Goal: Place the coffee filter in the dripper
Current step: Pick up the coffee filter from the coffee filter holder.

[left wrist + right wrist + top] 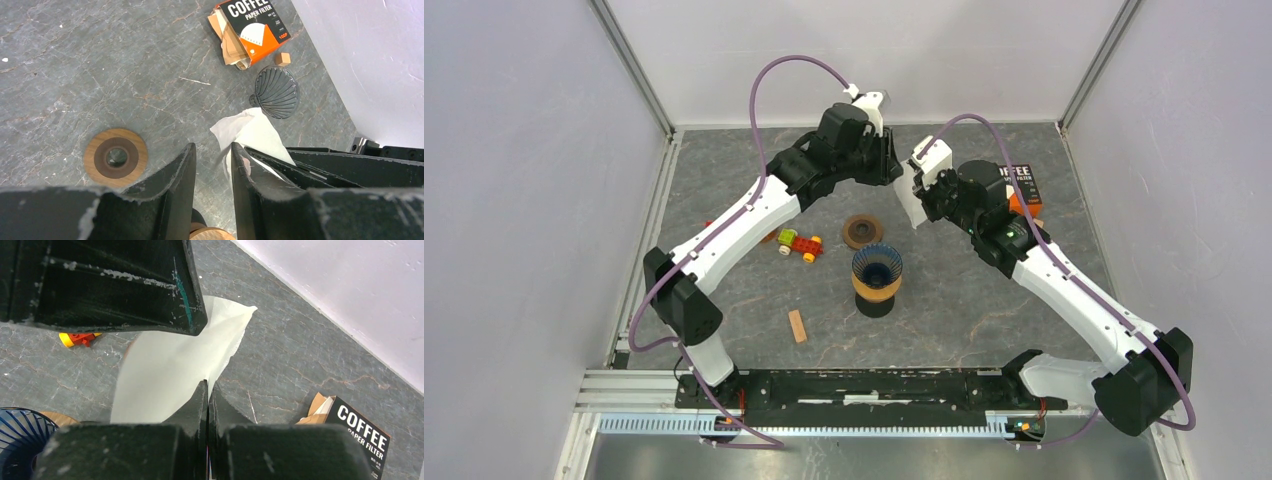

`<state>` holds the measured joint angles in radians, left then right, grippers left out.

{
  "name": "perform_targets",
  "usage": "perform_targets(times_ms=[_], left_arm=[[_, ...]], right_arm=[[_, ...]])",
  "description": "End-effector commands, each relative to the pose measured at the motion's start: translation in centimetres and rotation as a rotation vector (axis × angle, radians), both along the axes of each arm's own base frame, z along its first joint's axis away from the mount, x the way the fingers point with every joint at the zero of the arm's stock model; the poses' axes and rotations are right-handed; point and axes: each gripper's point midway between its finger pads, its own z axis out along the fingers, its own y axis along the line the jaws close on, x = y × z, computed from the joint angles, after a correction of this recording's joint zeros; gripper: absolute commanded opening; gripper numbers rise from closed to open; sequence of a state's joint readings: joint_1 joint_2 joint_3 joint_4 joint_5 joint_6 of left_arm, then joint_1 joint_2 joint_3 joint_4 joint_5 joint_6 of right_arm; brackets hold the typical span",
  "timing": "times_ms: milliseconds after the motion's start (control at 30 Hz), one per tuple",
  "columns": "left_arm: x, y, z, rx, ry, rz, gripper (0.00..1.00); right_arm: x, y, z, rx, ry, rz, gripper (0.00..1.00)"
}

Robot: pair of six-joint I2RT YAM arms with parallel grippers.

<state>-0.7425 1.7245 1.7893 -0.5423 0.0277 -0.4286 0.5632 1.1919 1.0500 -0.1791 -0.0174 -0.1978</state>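
The right gripper [208, 388] is pinched shut on the coffee filter [165, 375], in the air beyond the dripper [877, 268]. The left gripper [213, 151] has its jaws parted; we cannot tell whether the paper's edge sits between them.

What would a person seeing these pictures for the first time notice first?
The white coffee filter, pinched in the shut right gripper above the far middle of the table, with the left gripper open beside it. Next, the blue dripper standing at the table's centre.

dripper [877, 272] mid-table, toy car [800, 244] left, box [1022, 186] right-rear
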Motion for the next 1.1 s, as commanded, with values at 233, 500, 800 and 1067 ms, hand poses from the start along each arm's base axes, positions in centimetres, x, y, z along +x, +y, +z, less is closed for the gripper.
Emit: perform_targets(times_ms=[233,500,800,1067], left_arm=[[-0.2,-0.2,2.3,-0.030,-0.106,-0.066,0.36],[-0.9,-0.1,2.6,0.003,-0.236,-0.166,0.24],[-2.1,-0.4,3.0,-0.019,-0.298,-0.243,0.15],[-1.5,-0.9,1.7,-0.032,-0.210,-0.182,0.37]], right_arm=[[-0.4,0.5,1.4,0.030,-0.043,0.032,0.00],[-0.7,0.7,1.5,0.053,-0.040,0.047,0.00],[-0.5,0.9,1.5,0.096,-0.014,0.048,0.00],[0.4,0.4,1.6,0.111,0.002,-0.023,0.00]])
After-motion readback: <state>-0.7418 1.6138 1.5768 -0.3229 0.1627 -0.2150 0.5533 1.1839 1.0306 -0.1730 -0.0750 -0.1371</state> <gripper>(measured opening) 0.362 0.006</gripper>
